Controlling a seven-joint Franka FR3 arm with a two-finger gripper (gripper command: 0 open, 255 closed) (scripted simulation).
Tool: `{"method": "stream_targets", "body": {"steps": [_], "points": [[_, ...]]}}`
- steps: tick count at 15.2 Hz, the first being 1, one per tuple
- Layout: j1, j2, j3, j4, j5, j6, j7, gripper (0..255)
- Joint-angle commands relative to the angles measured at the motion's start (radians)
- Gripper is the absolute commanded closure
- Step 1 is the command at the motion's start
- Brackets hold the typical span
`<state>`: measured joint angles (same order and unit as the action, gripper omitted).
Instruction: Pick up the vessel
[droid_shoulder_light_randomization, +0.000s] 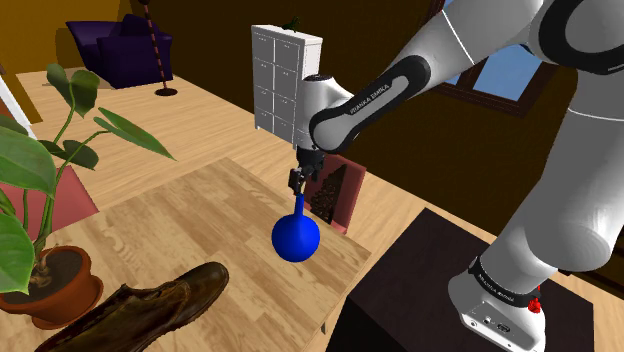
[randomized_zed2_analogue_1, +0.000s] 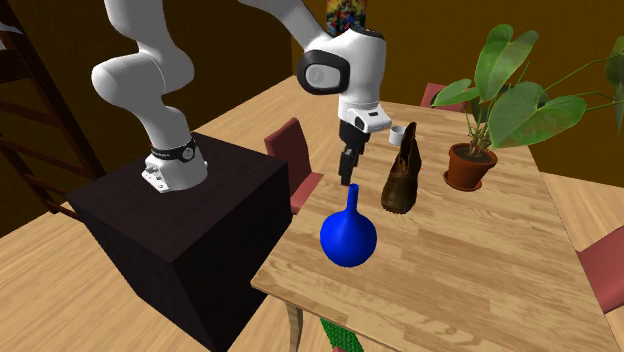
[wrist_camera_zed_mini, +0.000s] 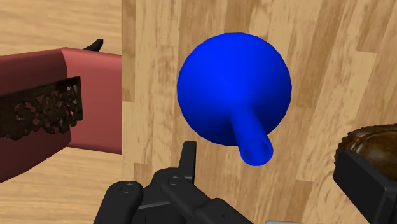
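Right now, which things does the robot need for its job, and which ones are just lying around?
For the job:
- blue vase, standing on the wooden table
- pincer, open just above the vase's neck

Just lying about:
- brown shoe
- potted plant
- white cup
- red chair beside the table

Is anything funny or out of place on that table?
Yes: a brown shoe sits on the wooden table, between the blue vase and the potted plant. Shoes do not usually belong on tables. The vase stands upright, and nothing is spilled.
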<state>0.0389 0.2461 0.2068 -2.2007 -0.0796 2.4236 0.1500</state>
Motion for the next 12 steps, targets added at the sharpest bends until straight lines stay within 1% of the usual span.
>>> {"method": "stream_targets", "body": {"steps": [1, 8, 10, 11, 12], "points": [[0.01, 0.069, -0.005, 0.048, -0.02, 0.025, 0.015, 0], [0.02, 0.145, -0.02, 0.045, -0.046, 0.102, 0.033, 0], [0.021, 0.151, -0.021, 0.045, -0.049, 0.108, 0.034, 0], [0.022, 0.153, -0.022, 0.047, -0.049, 0.109, 0.035, 255], [0.022, 0.153, -0.022, 0.046, -0.049, 0.11, 0.035, 255]]}}
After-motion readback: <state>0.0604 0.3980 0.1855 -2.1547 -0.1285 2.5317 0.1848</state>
